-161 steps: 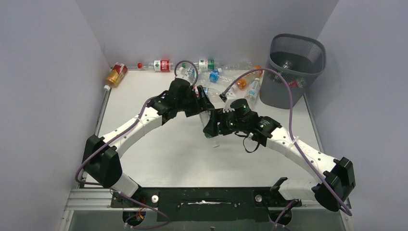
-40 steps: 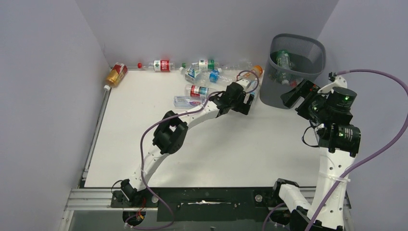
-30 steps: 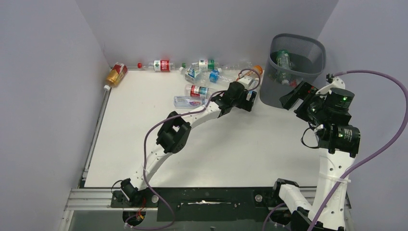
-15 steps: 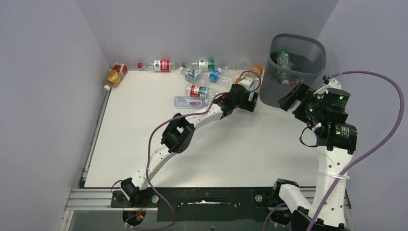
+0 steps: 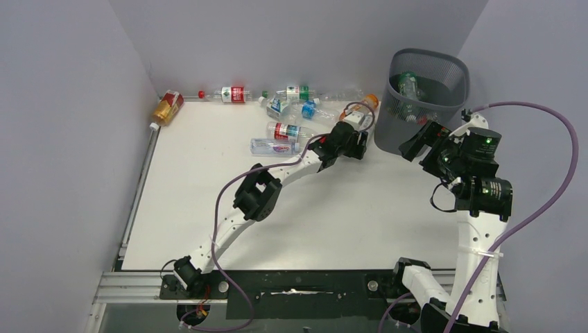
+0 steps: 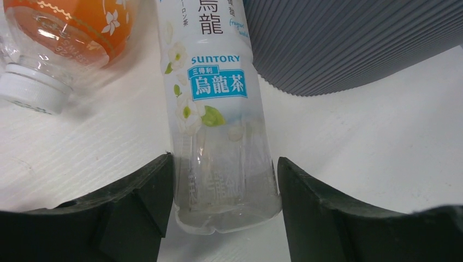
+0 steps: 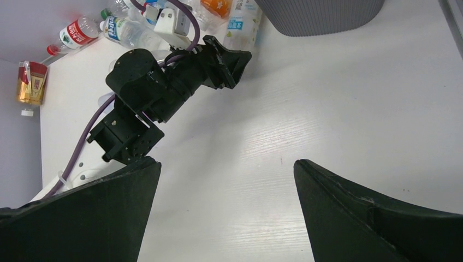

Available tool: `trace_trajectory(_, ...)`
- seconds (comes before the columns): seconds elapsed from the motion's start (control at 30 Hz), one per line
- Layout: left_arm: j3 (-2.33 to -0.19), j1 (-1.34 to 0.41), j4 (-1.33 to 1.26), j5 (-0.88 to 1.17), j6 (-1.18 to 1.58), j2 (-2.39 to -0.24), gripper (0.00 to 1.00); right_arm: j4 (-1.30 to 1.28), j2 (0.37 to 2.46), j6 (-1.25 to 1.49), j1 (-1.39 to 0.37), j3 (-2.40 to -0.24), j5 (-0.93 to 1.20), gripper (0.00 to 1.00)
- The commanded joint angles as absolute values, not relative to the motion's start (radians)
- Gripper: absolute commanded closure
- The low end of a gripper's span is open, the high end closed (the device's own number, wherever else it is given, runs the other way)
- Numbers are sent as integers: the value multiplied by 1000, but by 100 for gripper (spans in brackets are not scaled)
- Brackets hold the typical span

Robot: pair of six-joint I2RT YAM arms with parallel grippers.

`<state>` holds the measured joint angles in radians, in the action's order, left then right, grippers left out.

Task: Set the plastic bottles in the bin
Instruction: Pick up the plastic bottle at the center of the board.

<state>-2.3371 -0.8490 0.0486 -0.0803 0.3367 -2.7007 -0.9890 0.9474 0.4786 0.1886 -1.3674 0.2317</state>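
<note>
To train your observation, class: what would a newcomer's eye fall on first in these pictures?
The left gripper clamps the base of a clear tea bottle lying beside the dark mesh bin. More bottles litter the far edge of the table, and the right gripper hangs open, empty.

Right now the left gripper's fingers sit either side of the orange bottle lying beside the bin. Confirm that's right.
Not right: it is the wrong bottle. The left gripper has its fingers either side of the clear tea bottle lying beside the bin. The orange bottle lies next to it, outside the fingers. The left wrist view shows this.
</note>
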Motion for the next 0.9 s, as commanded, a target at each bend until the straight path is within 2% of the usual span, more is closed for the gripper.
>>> trace_trajectory(0.0, -2377, -850, 18, -73, 341, -2680, 47, -959, 928, 467, 183, -1369, 220, 1)
trace_trajectory(0.17, -2234, -850, 24, -93, 345, -2572, 55, -960, 918, 472, 183, -1371, 225, 1)
trace_trajectory(0.4, -1869, -854, -15, -120, 377, -2323, 61, -959, 920, 469, 181, -1367, 238, 1)
trace_trajectory(0.63, -1542, -866, -60, -91, 426, -2057, 63, -940, 932, 474, 179, -1352, 273, 1)
trace_trajectory(0.87, -1303, -907, -34, -84, 455, -1765, 63, -863, 942, 495, 171, -1267, 342, 1)
